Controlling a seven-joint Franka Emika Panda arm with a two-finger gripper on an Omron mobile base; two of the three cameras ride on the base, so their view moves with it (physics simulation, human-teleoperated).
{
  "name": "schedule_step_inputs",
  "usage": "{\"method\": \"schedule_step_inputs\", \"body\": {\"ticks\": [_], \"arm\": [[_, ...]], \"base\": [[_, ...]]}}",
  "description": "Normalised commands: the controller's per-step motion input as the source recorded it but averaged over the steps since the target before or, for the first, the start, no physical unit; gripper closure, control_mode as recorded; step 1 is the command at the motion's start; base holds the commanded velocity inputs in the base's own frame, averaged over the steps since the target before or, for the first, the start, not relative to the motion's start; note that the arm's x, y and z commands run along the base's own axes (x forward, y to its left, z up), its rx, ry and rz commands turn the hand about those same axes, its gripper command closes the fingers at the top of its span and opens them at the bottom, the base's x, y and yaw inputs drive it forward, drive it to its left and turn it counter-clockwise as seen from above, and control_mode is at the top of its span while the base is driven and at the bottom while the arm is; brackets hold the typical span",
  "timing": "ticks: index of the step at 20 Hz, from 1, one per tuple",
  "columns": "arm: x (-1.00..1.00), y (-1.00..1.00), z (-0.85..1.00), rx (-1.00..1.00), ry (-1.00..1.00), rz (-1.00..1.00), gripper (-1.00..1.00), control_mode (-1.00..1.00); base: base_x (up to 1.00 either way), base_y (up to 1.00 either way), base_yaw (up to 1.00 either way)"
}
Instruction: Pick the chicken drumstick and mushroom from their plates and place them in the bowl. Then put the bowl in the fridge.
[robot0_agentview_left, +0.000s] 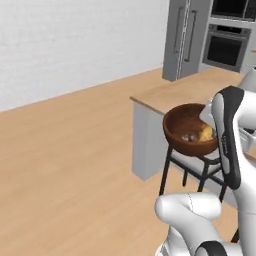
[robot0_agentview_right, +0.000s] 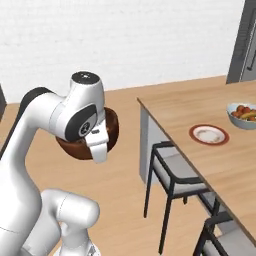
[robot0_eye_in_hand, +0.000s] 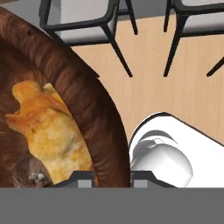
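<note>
The jaws are clenched on the rim of the bowl (robot0_agentview_left: 187, 131), holding it in the air beside the worktop (robot0_agentview_right: 225, 160). Inside lie the chicken drumstick (robot0_eye_in_hand: 52, 131) and the mushroom (robot0_eye_in_hand: 33, 173).

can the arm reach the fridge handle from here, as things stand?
Probably not. The end effector is shut on the bowl's rim, so it isn't free, and the fridge stands well beyond the table. The base would likely need to drive closer.
</note>
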Motion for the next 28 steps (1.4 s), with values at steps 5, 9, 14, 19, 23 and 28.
{"method": "schedule_step_inputs", "body": {"ticks": [5, 9, 14, 19, 23, 28], "arm": [[0.0, 0.0, 0.0, 0.0, 0.0, 0.0, 1.0, 1.0], [0.0, 0.0, 0.0, 0.0, 0.0, 0.0, 1.0, 1.0], [0.0, 0.0, 0.0, 0.0, 0.0, 0.0, 1.0, 1.0], [0.0, 0.0, 0.0, 0.0, 0.0, 0.0, 1.0, 1.0], [0.0, 0.0, 0.0, 0.0, 0.0, 0.0, 1.0, 1.0], [0.0, 0.0, 0.0, 0.0, 0.0, 0.0, 1.0, 1.0]], "base": [[0.75, 1.0, -0.55], [0.86, 1.0, -0.57], [0.76, 1.0, -0.57], [0.48, 0.78, -0.72], [0.4, 0.46, -0.89], [0.16, 0.74, -0.76]]}}
